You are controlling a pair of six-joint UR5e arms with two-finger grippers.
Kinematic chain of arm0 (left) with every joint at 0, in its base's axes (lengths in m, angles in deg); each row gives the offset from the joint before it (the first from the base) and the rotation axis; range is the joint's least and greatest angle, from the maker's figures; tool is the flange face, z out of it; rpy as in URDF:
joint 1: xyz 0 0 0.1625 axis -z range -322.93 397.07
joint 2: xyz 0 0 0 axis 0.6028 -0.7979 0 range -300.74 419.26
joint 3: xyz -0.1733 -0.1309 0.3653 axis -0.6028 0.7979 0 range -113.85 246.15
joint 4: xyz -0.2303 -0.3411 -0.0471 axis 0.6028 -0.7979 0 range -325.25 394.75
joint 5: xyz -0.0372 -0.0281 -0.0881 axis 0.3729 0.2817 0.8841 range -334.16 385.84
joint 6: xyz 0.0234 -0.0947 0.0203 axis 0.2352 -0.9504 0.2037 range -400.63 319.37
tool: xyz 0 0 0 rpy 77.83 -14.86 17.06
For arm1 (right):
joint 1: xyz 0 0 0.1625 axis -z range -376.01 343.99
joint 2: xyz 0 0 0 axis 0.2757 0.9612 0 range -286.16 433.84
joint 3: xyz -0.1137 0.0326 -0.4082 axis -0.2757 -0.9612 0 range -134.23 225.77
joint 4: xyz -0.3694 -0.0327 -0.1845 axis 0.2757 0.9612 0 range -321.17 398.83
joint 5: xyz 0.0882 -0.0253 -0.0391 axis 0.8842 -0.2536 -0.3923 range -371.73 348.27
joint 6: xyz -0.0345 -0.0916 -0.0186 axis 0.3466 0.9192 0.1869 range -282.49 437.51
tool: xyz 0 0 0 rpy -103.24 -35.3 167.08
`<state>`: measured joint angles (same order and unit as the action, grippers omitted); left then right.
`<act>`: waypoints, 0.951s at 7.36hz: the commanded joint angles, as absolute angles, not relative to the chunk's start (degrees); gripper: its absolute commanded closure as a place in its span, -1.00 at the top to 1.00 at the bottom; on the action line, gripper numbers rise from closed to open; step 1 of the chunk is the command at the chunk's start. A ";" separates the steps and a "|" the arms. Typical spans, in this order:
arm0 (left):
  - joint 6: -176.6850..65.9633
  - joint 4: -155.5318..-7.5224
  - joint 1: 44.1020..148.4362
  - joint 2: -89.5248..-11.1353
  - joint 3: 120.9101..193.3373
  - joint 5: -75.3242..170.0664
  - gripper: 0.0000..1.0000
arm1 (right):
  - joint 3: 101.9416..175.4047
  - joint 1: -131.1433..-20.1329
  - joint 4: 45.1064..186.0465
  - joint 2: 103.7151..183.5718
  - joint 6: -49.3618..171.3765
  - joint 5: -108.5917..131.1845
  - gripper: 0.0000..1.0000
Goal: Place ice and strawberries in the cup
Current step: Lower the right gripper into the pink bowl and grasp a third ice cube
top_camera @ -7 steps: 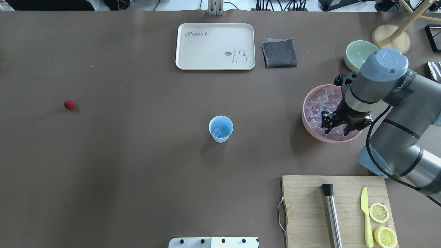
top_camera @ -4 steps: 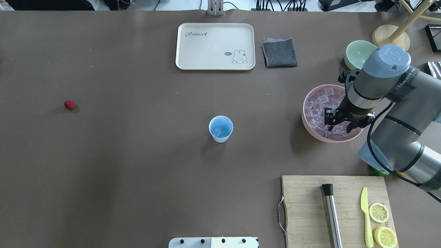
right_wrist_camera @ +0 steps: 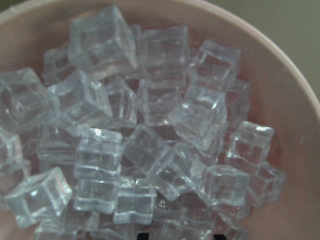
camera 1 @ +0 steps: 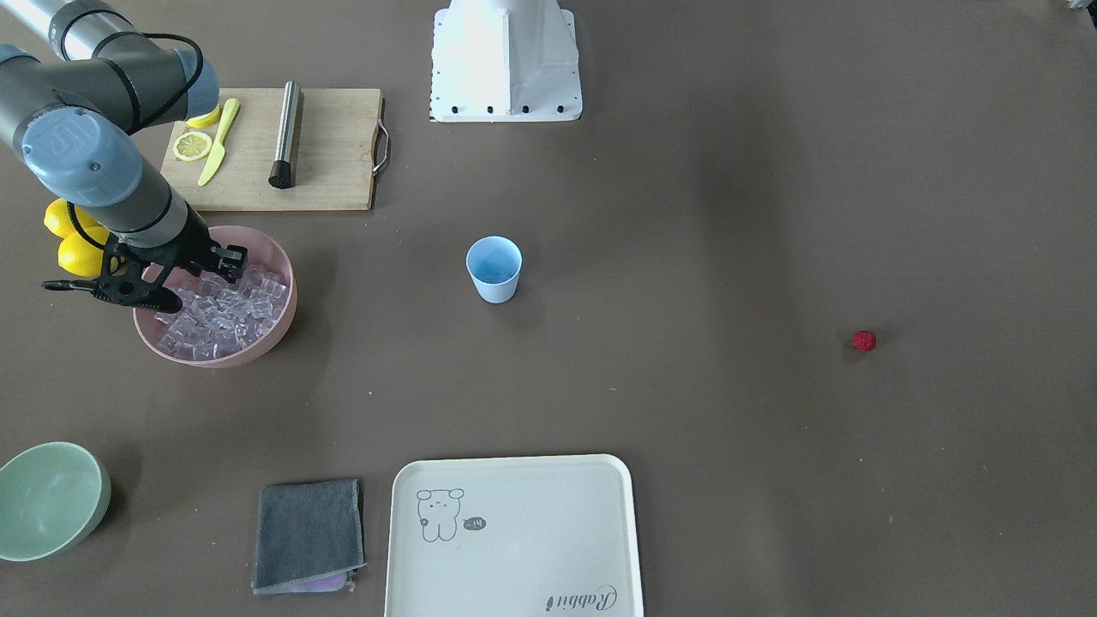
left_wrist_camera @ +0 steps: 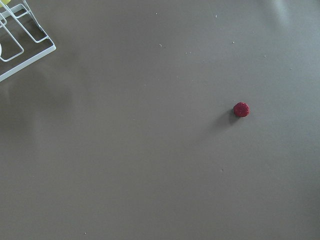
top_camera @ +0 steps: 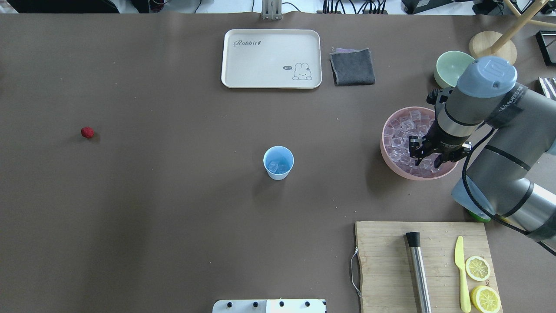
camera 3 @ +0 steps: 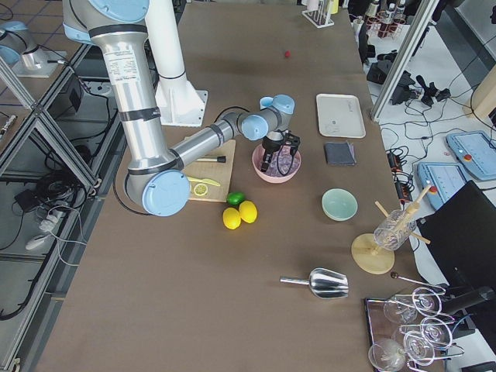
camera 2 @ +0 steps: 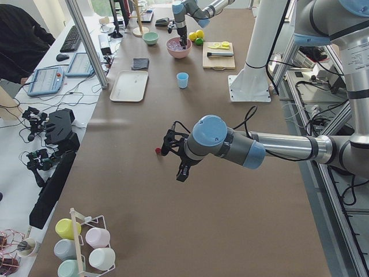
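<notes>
The light blue cup (top_camera: 278,162) stands mid-table with a few ice cubes (top_camera: 278,166) in it. Many more ice cubes (right_wrist_camera: 150,125) fill the pink bowl (top_camera: 388,158) at the right. My right gripper (top_camera: 428,160) is down in this bowl, open, with its fingertips (right_wrist_camera: 142,235) among the cubes and nothing gripped. The strawberry (top_camera: 87,132) lies alone on the table at the far left and shows in the left wrist view (left_wrist_camera: 241,109). My left gripper (camera 2: 174,154) hovers high above the table. It is open.
A cream tray (top_camera: 271,58), a grey cloth (top_camera: 352,66) and a pale green bowl (top_camera: 451,67) sit at the far edge. A cutting board (top_camera: 386,261) with a muddler, knife and lemon slices is near right. Whole lemons (camera 1: 73,240) lie beside the pink bowl.
My right gripper has stayed down in the ice in the pink bowl, with little movement in the last half second. The cup and the strawberry have not moved.
</notes>
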<state>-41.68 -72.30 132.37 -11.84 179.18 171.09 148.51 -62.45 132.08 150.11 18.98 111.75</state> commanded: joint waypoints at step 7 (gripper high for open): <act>-41.69 -74.14 133.40 -10.17 178.92 172.79 0.94 | 153.32 -65.65 133.65 149.42 19.06 116.14 -1.00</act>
